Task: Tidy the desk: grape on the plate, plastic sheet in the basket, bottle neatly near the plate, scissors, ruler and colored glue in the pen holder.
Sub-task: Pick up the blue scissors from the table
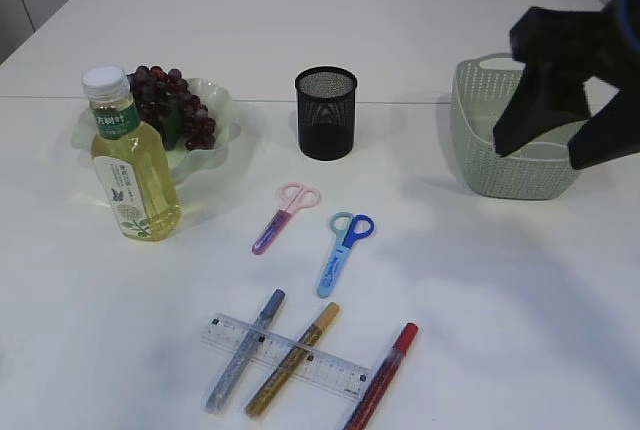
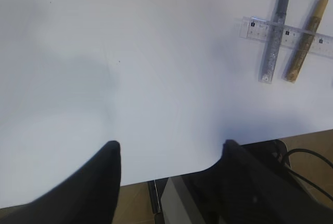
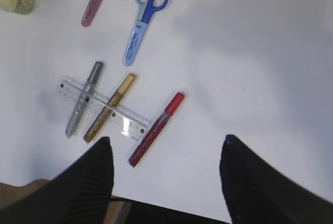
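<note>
Two jobs looking done: grape [image 1: 172,100] on plate [image 1: 222,110], bottle [image 1: 130,158] beside. Scissors [image 1: 345,250], ruler [image 1: 285,355], glue pens [image 1: 292,358] lying out; both grippers [image 3: 164,174] hanging apart, empty.

Table [image 1: 480,290] is seen as matt white, smooth. Pen holder [image 1: 326,113] is made of black metal mesh. Basket [image 1: 500,165] is moulded in matt green woven-look plastic. Bottle [image 1: 130,160] is clear glossy plastic, paper-like label. Ruler [image 3: 104,110] is transparent plastic. Glue sticks [image 3: 118,107] are glittery. Plate [image 1: 220,120] looks translucent, glossy.
</note>
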Robot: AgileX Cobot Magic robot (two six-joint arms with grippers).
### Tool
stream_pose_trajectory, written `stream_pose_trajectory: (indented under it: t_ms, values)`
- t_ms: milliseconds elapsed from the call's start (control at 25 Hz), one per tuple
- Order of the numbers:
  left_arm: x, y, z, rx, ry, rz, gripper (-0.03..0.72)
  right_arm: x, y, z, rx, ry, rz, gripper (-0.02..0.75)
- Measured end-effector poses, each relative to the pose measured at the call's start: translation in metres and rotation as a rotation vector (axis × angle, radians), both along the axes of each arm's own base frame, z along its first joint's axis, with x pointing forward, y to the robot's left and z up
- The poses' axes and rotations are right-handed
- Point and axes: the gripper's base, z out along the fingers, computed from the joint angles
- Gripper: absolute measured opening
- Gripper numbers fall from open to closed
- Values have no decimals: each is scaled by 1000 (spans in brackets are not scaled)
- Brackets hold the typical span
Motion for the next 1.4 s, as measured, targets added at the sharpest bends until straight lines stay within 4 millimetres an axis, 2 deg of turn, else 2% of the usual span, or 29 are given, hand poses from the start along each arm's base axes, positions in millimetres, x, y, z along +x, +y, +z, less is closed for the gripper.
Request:
stream_pose_trajectory:
  t_ms: [160,320,480,640,760,880,1080,1400]
  values:
    - [-1,0,0,2,7,-1,443,2,28,-14,-64,15,-35,503]
    - [-2,1,-1,7,28,-2,443,16,56,-51,-134,141,-17,503]
    - [-5,1,-2,13,54,-4,443,40,80,-77,-203,267,-3,503]
    - [-5,1,-2,15,59,-4,443,74,102,-81,-181,279,-56,503]
    - [-5,1,-2,15,59,-4,443,91,116,-87,-129,305,-106,503]
    - [-5,1,-2,15,60,-4,443,101,125,-102,-107,353,-137,503]
    - [-5,1,-2,15,60,-4,443,107,129,-122,-126,399,-146,503]
    - [-5,1,-2,15,60,-4,442,109,129,-128,-145,402,-168,503]
